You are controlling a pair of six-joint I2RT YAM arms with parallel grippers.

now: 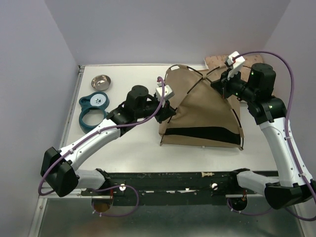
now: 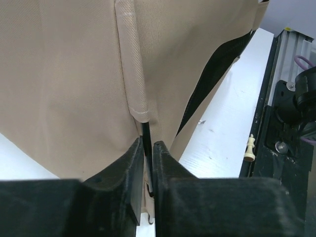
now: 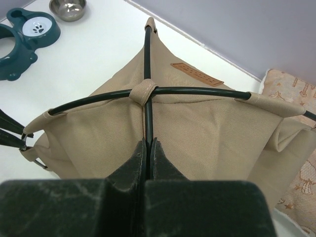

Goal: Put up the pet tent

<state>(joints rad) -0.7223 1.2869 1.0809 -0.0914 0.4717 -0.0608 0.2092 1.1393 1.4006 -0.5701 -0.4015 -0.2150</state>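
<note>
Left gripper is pinched narrow on a thin black side pole, just below a fabric sleeve at the left edge of the pet tent. Right gripper is clamped tight on the top pole, near where 2 poles cross under a fabric loop. The tan tent sits domed on the table's right half, its far corner beside a pink cushion. Well to its left lie a teal feeder and a steel bowl.
</note>
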